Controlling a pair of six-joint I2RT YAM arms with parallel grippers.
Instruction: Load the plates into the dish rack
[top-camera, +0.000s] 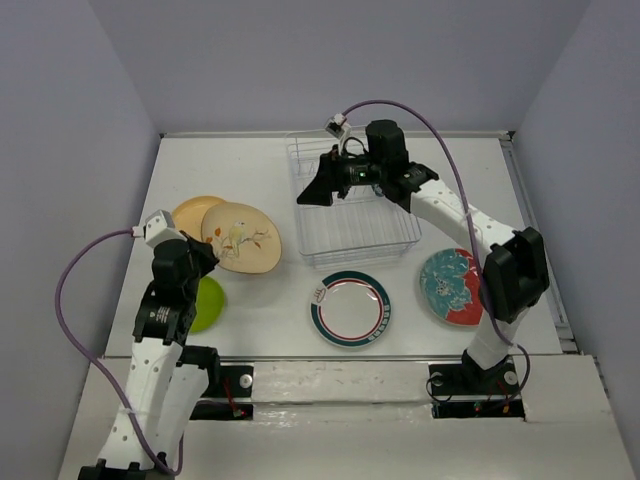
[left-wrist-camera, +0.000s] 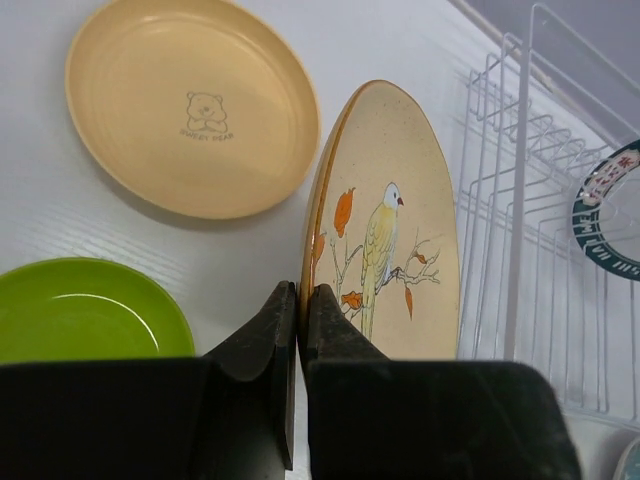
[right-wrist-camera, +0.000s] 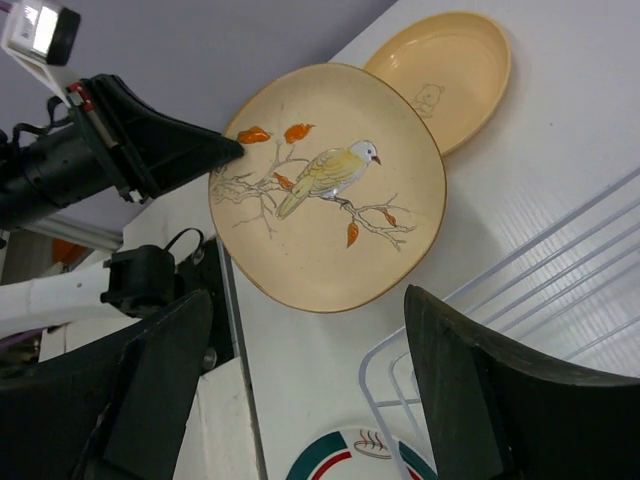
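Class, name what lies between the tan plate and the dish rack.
The bird plate, pinched by the left gripper, lies between the tan plate and the dish rack; see the overhead view.

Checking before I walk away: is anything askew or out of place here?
Only the bird plate: it sits tilted rather than flat, because the left pincer pinches its rim. Nothing looks spilled or broken.

Bright, even, diffuse light; soft shadows; faint sheen on green plate (left-wrist-camera: 80, 310); near foreground slightly soft.
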